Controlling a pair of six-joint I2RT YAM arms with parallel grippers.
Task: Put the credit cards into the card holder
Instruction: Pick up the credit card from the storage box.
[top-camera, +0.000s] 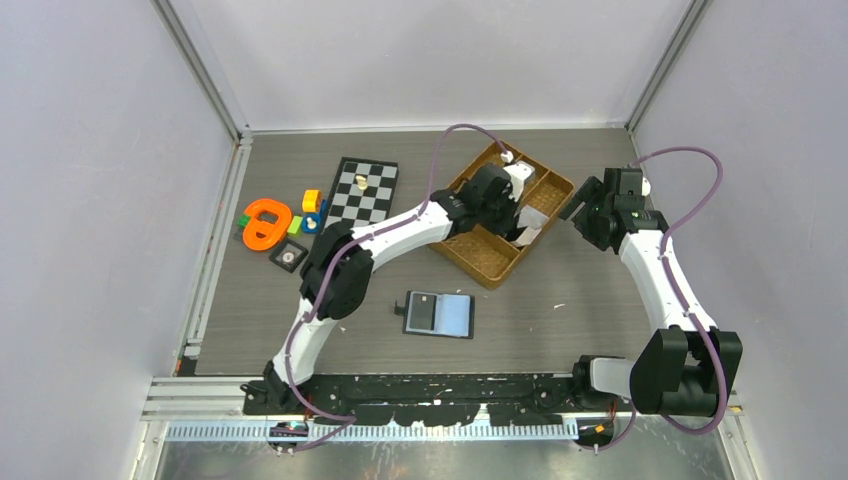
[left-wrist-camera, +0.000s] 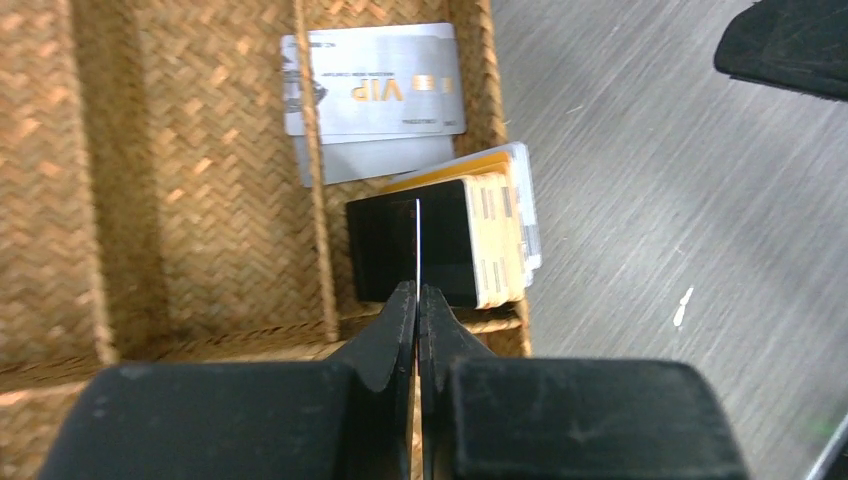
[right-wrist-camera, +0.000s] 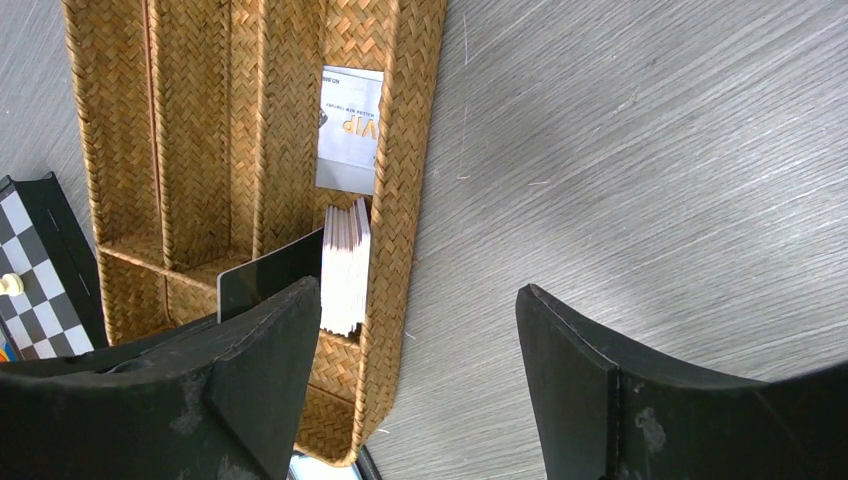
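My left gripper (left-wrist-camera: 417, 295) is shut on a thin dark credit card (left-wrist-camera: 416, 240), seen edge-on and standing upright above the brown woven tray (left-wrist-camera: 200, 170). Just below it, a stack of cards (left-wrist-camera: 490, 235) stands on edge in the tray's end compartment. A silver VIP card (left-wrist-camera: 375, 85) lies flat further along. The right wrist view shows the held card's black face (right-wrist-camera: 265, 275) beside the stack (right-wrist-camera: 345, 265). My right gripper (right-wrist-camera: 415, 300) hangs open over bare table, right of the tray. The black card holder (top-camera: 438, 314) lies open on the table, near the arms' bases.
The woven tray (top-camera: 480, 255) sits diagonally at centre-back. A chessboard (top-camera: 365, 190) lies to its left, and further left are coloured toy pieces (top-camera: 265, 222). Both grippers (top-camera: 515, 215) (top-camera: 580, 205) are close together at the tray's right end.
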